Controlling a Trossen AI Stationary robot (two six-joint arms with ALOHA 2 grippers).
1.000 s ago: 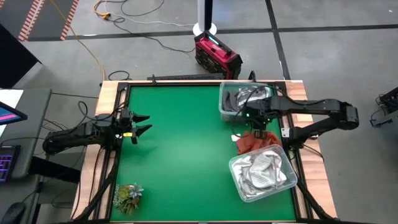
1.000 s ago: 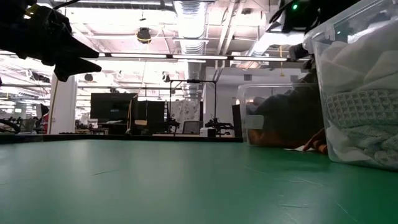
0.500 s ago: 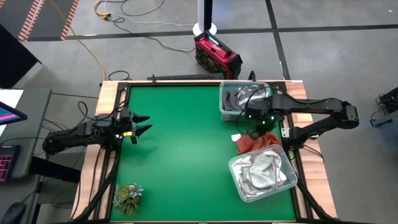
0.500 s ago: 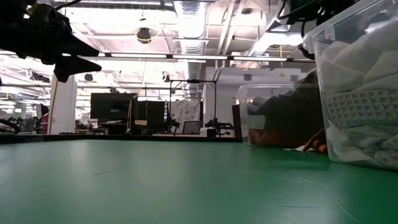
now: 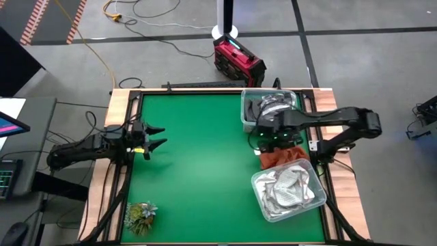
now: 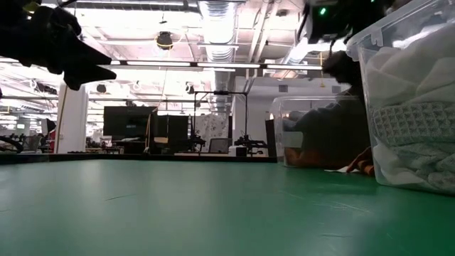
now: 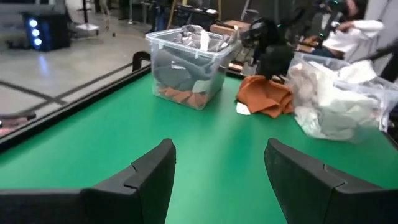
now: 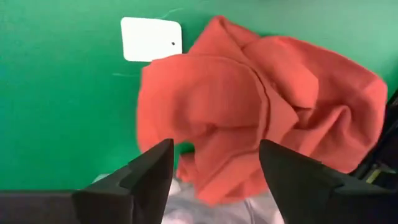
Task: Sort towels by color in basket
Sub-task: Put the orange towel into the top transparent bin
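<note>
The right pincer, fingers spread and empty, hangs directly over the crumpled rust-orange towel lying loose on the green surface, its bulk showing no clear long axis. Beside the towel lies a white tag. Well apart across the surface, the left pincer waits open.

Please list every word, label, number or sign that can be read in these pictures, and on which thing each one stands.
None can be read.
White tag beside the rust-orange cloth towel: appears blank, only a small dark dot.
Red case on the floor beyond the green table: any marking too small to read.
</note>
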